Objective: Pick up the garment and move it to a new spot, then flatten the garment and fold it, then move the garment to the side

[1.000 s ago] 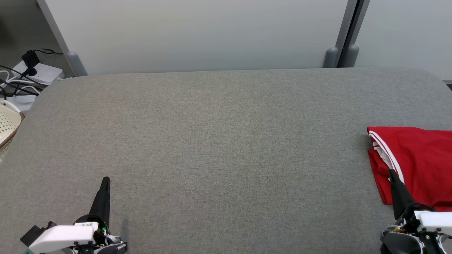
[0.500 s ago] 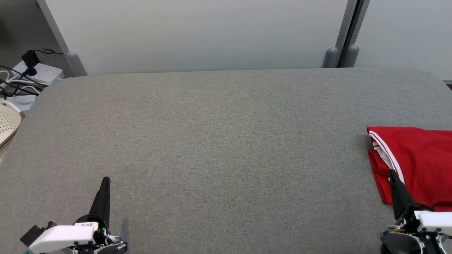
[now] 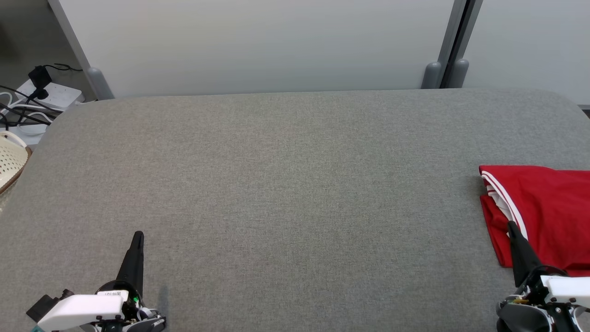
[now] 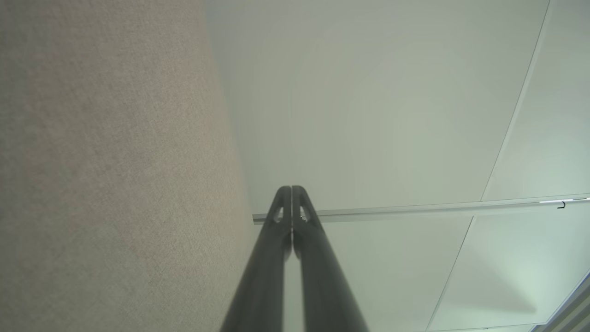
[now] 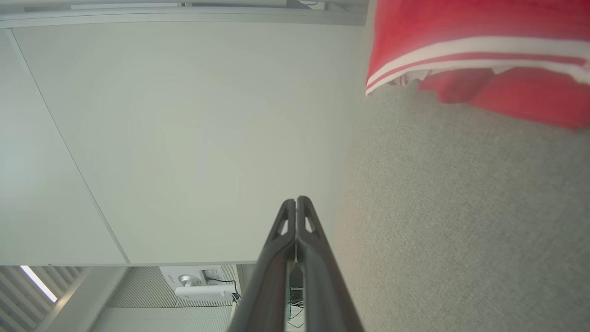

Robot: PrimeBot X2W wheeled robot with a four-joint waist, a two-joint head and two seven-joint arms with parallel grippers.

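Observation:
The garment (image 3: 548, 207) is red with white stripes and lies folded at the right edge of the grey table (image 3: 286, 184), running out of the head view. It also appears at the top right of the right wrist view as the same red garment (image 5: 479, 50). My right gripper (image 3: 510, 226) is shut and empty, its tip in front of the cloth's near left part; whether it touches the cloth is unclear. My left gripper (image 3: 138, 236) rests shut and empty near the table's front left, far from the cloth. Both pairs of fingers are pressed together in the wrist views: left gripper (image 4: 292, 190), right gripper (image 5: 296, 200).
A pale partition wall (image 3: 258, 41) stands behind the table. Off the table's left side sit a cream perforated basket (image 3: 10, 163) and a power strip with cables (image 3: 44, 97). The broad grey tabletop stretches between the two grippers.

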